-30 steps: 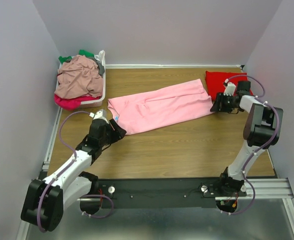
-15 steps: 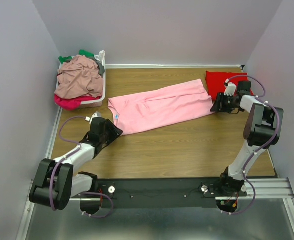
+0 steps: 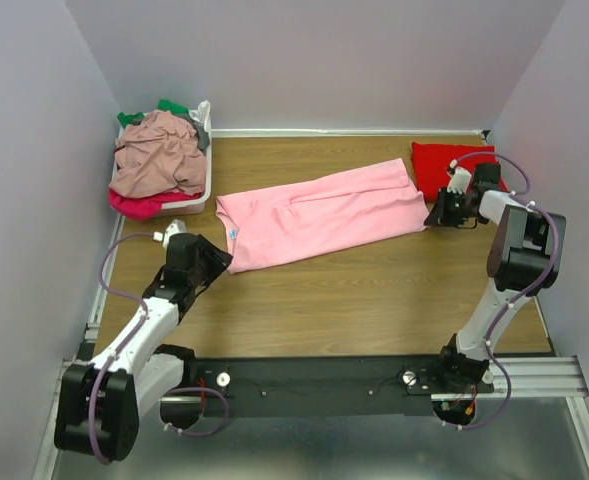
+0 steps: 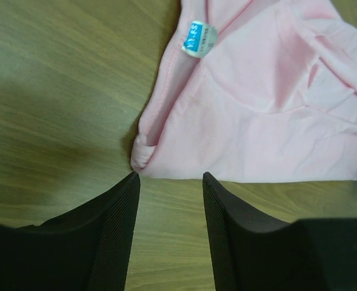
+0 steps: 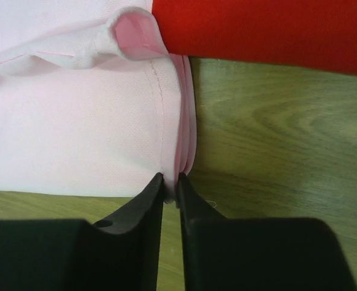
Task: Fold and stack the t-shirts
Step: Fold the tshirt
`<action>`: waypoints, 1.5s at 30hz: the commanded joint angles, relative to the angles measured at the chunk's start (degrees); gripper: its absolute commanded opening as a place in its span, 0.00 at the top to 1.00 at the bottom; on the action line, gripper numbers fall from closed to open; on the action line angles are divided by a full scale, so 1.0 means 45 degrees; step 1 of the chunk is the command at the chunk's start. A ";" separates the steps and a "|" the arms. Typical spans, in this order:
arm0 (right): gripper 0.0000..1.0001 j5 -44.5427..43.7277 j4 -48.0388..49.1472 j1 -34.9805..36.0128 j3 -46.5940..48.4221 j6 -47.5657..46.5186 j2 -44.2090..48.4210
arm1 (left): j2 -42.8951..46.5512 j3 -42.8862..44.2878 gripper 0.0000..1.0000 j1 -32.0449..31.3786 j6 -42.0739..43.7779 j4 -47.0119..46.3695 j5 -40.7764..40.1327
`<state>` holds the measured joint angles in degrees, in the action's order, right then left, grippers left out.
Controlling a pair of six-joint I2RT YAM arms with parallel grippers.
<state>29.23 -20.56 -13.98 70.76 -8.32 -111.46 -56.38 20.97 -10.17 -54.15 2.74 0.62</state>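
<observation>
White basket (image 3: 187, 205) at wooden table's (image 3: 374, 290) far-left corner

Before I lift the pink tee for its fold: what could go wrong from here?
The right gripper pinches only the very edge of the pink t-shirt, so it may slip out. That edge touches the red t-shirt; lifting could drag it. The left gripper is open, short of the corner, and might miss.

A wood-grain tabletop (image 3: 374, 290) fills the middle, evenly lit and boxed in by plain pale lilac walls (image 3: 324, 60) on the left, far and right. Along its near edge runs a black rail (image 3: 314, 385), with a grey metal surface (image 3: 324, 450) nearer still.
</observation>
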 commanded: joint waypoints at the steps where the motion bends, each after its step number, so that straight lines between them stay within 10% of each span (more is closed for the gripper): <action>1: 0.82 0.0125 -0.0724 0.0001 -0.0080 -0.0085 -0.0037 | 0.1276 0.1139 0.46 0.0113 0.1035 0.1108 -0.0705; 19: 0.88 -0.3096 -0.6056 -0.0019 -0.3985 -0.4947 0.5684 | 0.3936 0.1648 0.41 0.0132 0.3557 -0.0531 0.3162; 26: 0.47 -0.4111 -0.7324 -0.0019 -0.4241 -0.5534 0.7502 | 0.3877 0.2526 0.37 0.0132 0.4220 -0.0493 0.3241; 32: 0.34 -0.4759 -0.7774 -0.0019 -0.3207 -0.5885 0.8538 | 0.4130 0.3307 0.28 0.0132 0.5253 0.0210 0.3182; 45: 0.27 0.3678 -0.9283 0.2594 0.2181 -0.8174 0.3408 | 0.2880 0.6629 0.23 0.0132 0.9512 0.2398 0.0939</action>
<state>33.43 -62.06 -9.32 73.97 -44.14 -91.33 -43.97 49.91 -9.87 -17.89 9.45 11.09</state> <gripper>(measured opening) 0.734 0.767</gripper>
